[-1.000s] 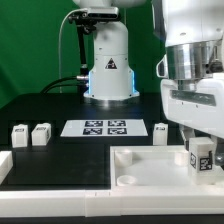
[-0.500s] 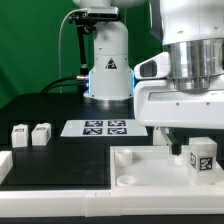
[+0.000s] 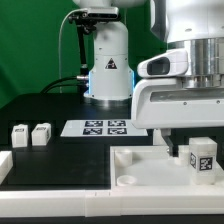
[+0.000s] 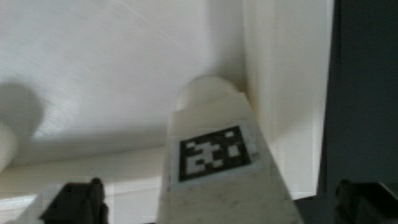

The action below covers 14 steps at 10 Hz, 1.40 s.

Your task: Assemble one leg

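Closest to the exterior camera, a large flat white piece (image 3: 150, 168) with raised edges lies across the black table (image 3: 40, 110). A round socket (image 3: 127, 181) sits open near its front, holding nothing that can be seen. Toward the exterior view's right, a leg (image 3: 203, 160) stands upright on this piece, its black-and-white tag facing the camera.

Directly above the leg hangs the gripper (image 4: 217, 205), with the bulky white hand body (image 3: 180, 100) filling the upper right of the exterior view. In the wrist view the two dark fingertips (image 4: 75, 204) sit wide apart on either side of the leg (image 4: 222, 160), with clear gaps between each and the post, so the jaws are spread and grip nothing.

Farther back on the table, at the exterior view's left, two more small white tagged posts (image 3: 30, 134) lie side by side, just apart from each other. Beyond them, near the middle, the marker board (image 3: 96, 127) lies flat. Behind it rises the arm's white base (image 3: 108, 72), against a green backdrop.
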Available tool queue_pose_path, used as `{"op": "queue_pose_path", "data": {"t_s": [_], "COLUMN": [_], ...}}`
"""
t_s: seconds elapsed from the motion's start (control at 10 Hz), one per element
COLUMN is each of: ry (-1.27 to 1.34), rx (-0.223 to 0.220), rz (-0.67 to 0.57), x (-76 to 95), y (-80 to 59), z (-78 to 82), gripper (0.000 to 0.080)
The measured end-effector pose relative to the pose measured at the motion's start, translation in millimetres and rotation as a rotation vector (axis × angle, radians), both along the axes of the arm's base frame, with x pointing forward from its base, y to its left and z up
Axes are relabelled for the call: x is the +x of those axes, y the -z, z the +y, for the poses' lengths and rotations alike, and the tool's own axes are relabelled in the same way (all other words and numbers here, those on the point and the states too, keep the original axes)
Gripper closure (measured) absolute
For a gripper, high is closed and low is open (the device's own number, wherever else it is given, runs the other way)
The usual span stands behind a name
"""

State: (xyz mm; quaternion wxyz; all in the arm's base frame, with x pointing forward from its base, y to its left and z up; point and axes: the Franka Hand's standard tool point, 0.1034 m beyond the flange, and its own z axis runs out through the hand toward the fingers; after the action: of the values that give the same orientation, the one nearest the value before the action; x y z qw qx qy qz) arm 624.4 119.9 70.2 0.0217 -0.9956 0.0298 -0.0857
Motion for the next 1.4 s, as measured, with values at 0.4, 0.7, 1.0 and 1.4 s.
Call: {"op": "queue_pose_path", "data": {"t_s": [0.4,0.7,1.0,1.4], "ry": [-0.002,-0.002,0.051,0.619], "rx": [-0.005,-0.005,0.006,0.105], "rz": [-0.005,-0.005,-0.005,-0.002], "x": [-0.2,-0.2,0.0,-2.0], "y": [-1.8,-1.5,-1.6,-1.9], "z": [1.7,1.5,1.4,-1.3], "gripper": [0.0377,0.0510,0.0510,0.0509]}}
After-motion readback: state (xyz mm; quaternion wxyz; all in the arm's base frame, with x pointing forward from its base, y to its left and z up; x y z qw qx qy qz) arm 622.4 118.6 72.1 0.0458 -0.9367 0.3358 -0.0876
